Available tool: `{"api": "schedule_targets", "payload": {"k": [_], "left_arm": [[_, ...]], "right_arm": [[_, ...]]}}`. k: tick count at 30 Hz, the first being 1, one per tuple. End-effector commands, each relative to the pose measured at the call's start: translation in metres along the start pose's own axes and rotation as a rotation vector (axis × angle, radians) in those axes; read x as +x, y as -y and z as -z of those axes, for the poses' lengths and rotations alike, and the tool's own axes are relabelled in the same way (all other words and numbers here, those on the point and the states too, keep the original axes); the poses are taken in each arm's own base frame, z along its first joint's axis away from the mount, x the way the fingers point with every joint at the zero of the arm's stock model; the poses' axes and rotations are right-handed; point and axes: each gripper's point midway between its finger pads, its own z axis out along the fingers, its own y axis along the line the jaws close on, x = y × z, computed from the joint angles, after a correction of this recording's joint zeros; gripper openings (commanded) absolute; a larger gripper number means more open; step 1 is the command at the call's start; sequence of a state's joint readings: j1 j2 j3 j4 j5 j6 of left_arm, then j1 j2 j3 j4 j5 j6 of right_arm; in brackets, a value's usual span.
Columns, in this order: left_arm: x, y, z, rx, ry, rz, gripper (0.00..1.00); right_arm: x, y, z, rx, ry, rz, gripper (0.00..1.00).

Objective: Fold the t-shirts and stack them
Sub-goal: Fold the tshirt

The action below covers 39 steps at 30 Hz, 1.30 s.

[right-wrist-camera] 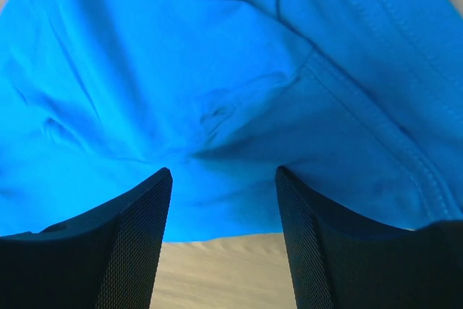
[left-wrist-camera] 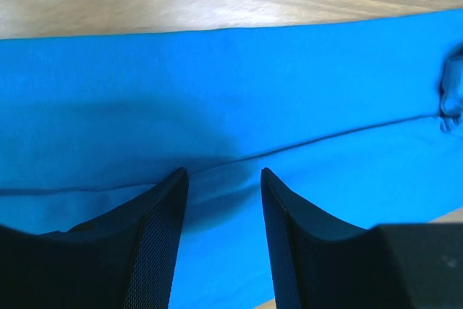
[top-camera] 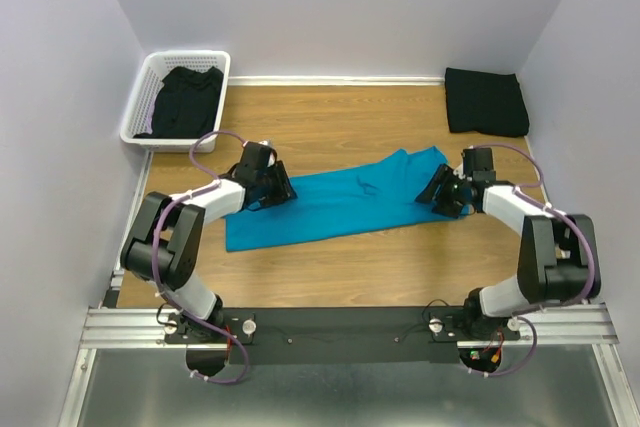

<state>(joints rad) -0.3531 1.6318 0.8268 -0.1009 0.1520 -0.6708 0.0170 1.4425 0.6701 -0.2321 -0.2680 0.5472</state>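
Inside basket [top-camera: 140, 97] lies black t-shirt [top-camera: 188, 102]; left gripper [left-wrist-camera: 222, 175], right gripper [right-wrist-camera: 223, 173] gape over teal t-shirt [top-camera: 330, 202].

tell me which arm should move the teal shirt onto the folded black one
Right, probably: the folded black shirt lies far right, nearest the right tool, open at that end of the teal shirt; the left tool is at the other end.
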Motion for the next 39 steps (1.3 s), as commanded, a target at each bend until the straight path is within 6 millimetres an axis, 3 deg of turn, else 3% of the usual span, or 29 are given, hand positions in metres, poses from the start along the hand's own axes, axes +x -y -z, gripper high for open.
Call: {"api": "schedule_targets", "payload": {"k": [1,3,6,7,9,10,11,12,13,14,18,20,21,22,23,24,25,26,27,28,29,31,32,34,35,37,39], "left_arm": [[0.052,-0.04,0.006,-0.092,-0.146,0.098,0.55],[0.062,-0.037,0.012,-0.062,-0.161,0.123,0.56],[0.073,-0.026,0.021,0.01,-0.185,0.17,0.58],[0.075,-0.018,0.025,0.035,-0.187,0.177,0.59],[0.082,-0.005,0.029,0.068,-0.201,0.151,0.61],[0.085,0.003,0.032,0.083,-0.207,0.138,0.64],[0.096,0.021,0.035,0.121,-0.238,0.104,0.66],[0.101,0.032,0.037,0.146,-0.253,0.082,0.68],[0.106,0.042,0.039,0.168,-0.271,0.061,0.72],[0.114,0.063,0.043,0.218,-0.305,0.029,0.72],[0.108,0.093,0.058,0.293,-0.295,-0.007,0.82],[0.092,0.103,0.07,0.302,-0.243,-0.015,0.85],[0.083,0.102,0.072,0.278,-0.198,-0.026,0.85],[0.079,0.101,0.079,0.265,-0.18,-0.033,0.85],[0.067,0.106,0.084,0.263,-0.141,-0.043,0.85],[0.06,0.101,0.083,0.226,-0.102,-0.049,0.85],[0.056,0.099,0.084,0.207,-0.083,-0.055,0.83],[0.053,0.092,0.083,0.178,-0.07,-0.067,0.78],[0.047,0.088,0.08,0.146,-0.047,-0.069,0.75],[0.047,0.081,0.076,0.123,-0.051,-0.077,0.68],[0.048,0.079,0.072,0.113,-0.055,-0.079,0.65],[0.049,0.074,0.066,0.099,-0.061,-0.078,0.6],[0.054,0.071,0.058,0.092,-0.078,-0.084,0.56],[0.06,0.071,0.052,0.1,-0.107,-0.086,0.52],[0.066,0.069,0.046,0.102,-0.132,-0.088,0.5],[0.069,0.068,0.041,0.103,-0.149,-0.096,0.49],[0.073,0.065,0.035,0.095,-0.168,-0.092,0.46]], "right_arm": [[-0.028,0.008,-0.027,0.081,0.036,0.028,0.68],[-0.038,0.018,-0.048,0.134,0.018,0.049,0.68],[-0.076,0.007,-0.085,0.13,0.026,0.079,0.68],[-0.099,-0.003,-0.106,0.105,0.034,0.08,0.68],[-0.119,-0.02,-0.128,0.06,0.038,0.093,0.68],[-0.155,-0.051,-0.134,-0.016,0.093,0.121,0.68],[-0.161,-0.066,-0.143,-0.051,0.092,0.143,0.68],[-0.161,-0.07,-0.165,-0.071,0.07,0.153,0.68],[-0.166,-0.084,-0.171,-0.11,0.069,0.167,0.68],[-0.182,-0.108,-0.177,-0.151,0.098,0.201,0.68],[-0.197,-0.153,-0.166,-0.202,0.141,0.28,0.69],[-0.2,-0.173,-0.139,-0.219,0.177,0.314,0.69],[-0.187,-0.168,-0.136,-0.202,0.158,0.319,0.69],[-0.195,-0.181,-0.108,-0.216,0.203,0.334,0.69],[-0.185,-0.186,-0.1,-0.222,0.197,0.348,0.69],[-0.166,-0.176,-0.097,-0.206,0.163,0.344,0.69],[-0.156,-0.178,-0.089,-0.21,0.154,0.35,0.69],[-0.152,-0.187,-0.065,-0.231,0.174,0.36,0.69],[-0.131,-0.194,-0.06,-0.248,0.146,0.371,0.67],[-0.104,-0.18,-0.063,-0.224,0.093,0.367,0.66],[-0.087,-0.195,-0.046,-0.252,0.092,0.378,0.65],[-0.052,-0.198,-0.042,-0.266,0.035,0.383,0.59],[-0.02,-0.195,-0.045,-0.263,-0.026,0.392,0.58],[0.009,-0.194,-0.041,-0.267,-0.072,0.398,0.49],[0.037,-0.188,-0.043,-0.26,-0.134,0.393,0.47],[0.057,-0.183,-0.04,-0.261,-0.179,0.387,0.45],[0.081,-0.165,-0.042,-0.23,-0.237,0.365,0.45]]}}
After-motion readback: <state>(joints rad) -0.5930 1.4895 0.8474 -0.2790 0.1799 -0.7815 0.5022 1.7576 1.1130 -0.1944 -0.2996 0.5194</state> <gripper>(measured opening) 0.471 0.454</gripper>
